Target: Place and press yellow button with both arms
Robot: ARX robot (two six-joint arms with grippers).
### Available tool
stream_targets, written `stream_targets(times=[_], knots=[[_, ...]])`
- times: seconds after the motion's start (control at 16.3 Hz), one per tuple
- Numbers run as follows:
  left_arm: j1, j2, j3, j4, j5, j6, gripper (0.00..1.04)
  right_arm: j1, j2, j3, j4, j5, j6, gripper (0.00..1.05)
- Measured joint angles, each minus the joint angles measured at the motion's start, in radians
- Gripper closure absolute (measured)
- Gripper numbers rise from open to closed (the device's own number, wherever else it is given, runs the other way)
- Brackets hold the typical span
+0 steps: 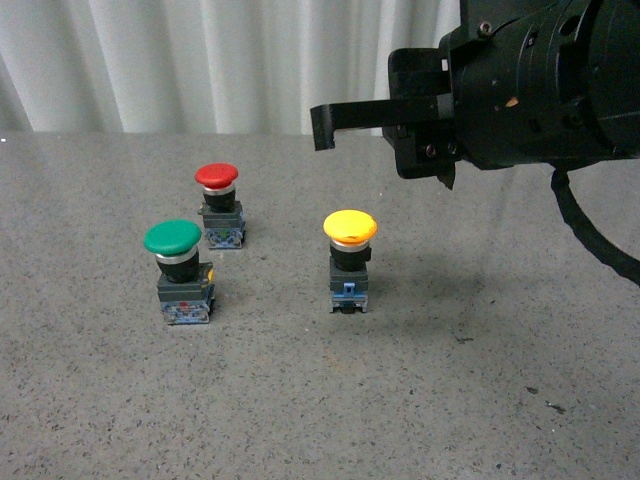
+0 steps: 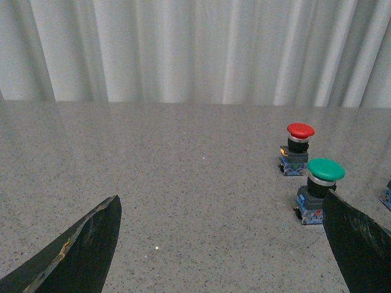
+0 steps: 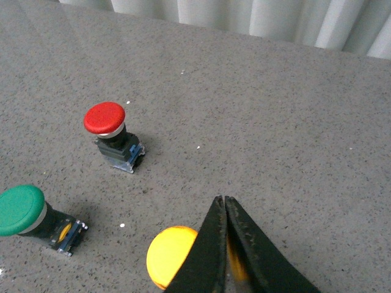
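A: Where's the yellow mushroom-capped push-button?

B: Upright on its dark block base on the grey speckled tabletop. It's well apart from the green-capped push-button and the red-capped push-button, which are both to the robot's left of it. The black right gripper hangs above it, clear of the cap.

A: And the fingers?

B: The right pair are pressed together tip to tip, gripping nothing. The left gripper is spread wide and empty, with only bare table between its fingers.

A: What worries you?

B: It's a tall button on a narrow base. If the closed tip lands near the cap's rim rather than its centre, I'd expect the button to tip or skid, since nothing steadies the base. The left arm should brace it first. Coming across, though, it could knock the green one, which seems to lie in its way.
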Motion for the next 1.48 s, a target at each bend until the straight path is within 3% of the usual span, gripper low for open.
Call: stream_targets(times=[0.06, 0.98, 1.48], knots=[[0.0, 0.0, 0.0, 0.0, 0.0, 0.0, 0.07, 0.013, 0.009, -0.004, 0.002, -0.001, -0.003, 1.03], [0.0, 0.0, 0.0, 0.0, 0.0, 0.0, 0.07, 0.074, 0.159, 0.054, -0.089, 0.092, 0.0, 1.03], [0.0, 0.0, 0.0, 0.0, 0.0, 0.0, 0.07, 0.073, 0.031, 0.047, -0.041, 0.087, 0.123, 1.03]])
